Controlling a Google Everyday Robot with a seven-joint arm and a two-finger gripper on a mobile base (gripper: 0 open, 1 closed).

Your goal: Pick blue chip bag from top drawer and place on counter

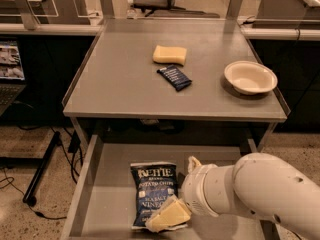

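The blue chip bag (151, 188), navy with white lettering, lies flat in the open top drawer (106, 184) below the counter (125, 79). My gripper (167, 216) comes in from the right on a bulky white arm (250, 194). Its pale tip sits over the bag's lower right corner and hides that part of the bag. I cannot tell whether it touches the bag.
On the counter lie a yellow sponge (170, 54), a small dark blue bar wrapper (174, 77) and a cream bowl (250, 77) at the right. A dark cabinet with a monitor (10, 59) stands at the left. Cables run over the floor at the lower left.
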